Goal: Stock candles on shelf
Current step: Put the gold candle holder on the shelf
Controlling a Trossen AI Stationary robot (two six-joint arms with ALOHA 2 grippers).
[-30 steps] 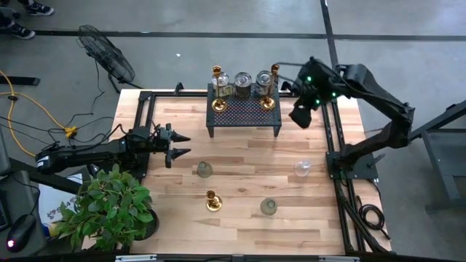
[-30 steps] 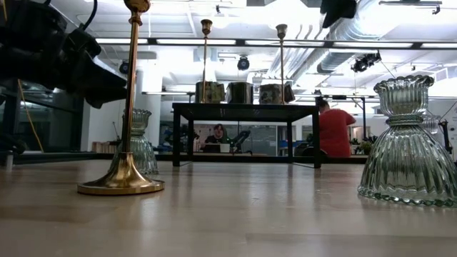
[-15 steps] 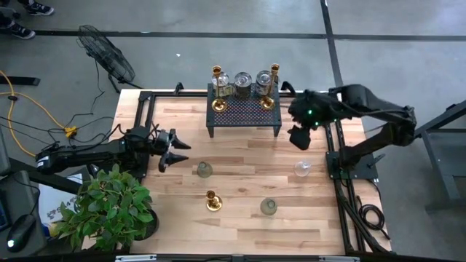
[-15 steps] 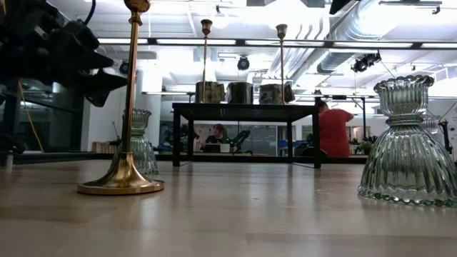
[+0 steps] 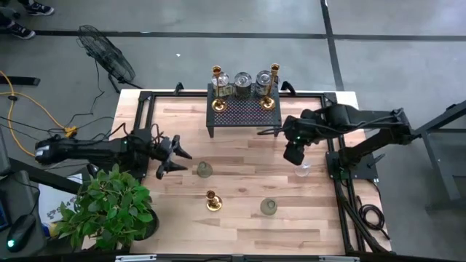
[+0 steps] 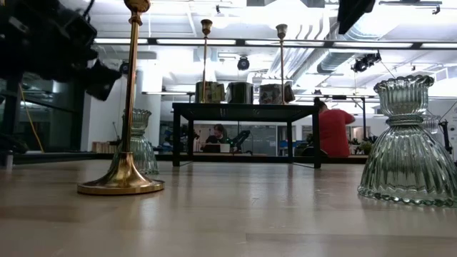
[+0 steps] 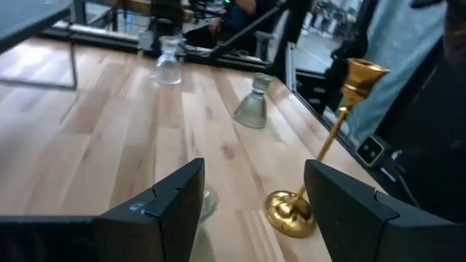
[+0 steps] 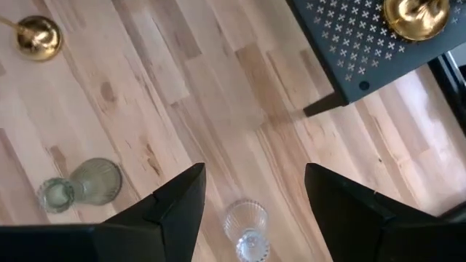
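The black mesh-topped shelf (image 5: 244, 113) stands at the table's far middle. It bears two brass candlesticks (image 5: 218, 89) (image 5: 270, 87) and three jar candles (image 5: 242, 80). On the table stand a glass candle holder (image 5: 204, 169), a tall brass candlestick (image 5: 212, 201), a grey-green glass holder (image 5: 269, 207) and a clear glass holder (image 5: 302, 169). My left gripper (image 5: 178, 160) is open, level, just left of the first glass holder (image 7: 207, 204). My right gripper (image 5: 293, 154) is open and points down above the clear glass holder (image 8: 246, 225), well clear of it.
A leafy potted plant (image 5: 109, 207) fills the near left corner, close to my left arm. Black frame rails (image 5: 142, 124) run along the table's left, far and right edges. People (image 6: 335, 132) show in the room behind the shelf.
My right gripper has swung from beside the shelf's right end toward the table's near edge, sinking until it is over the clear glass holder. My left gripper has turned and shifted a little toward the near edge, staying open.
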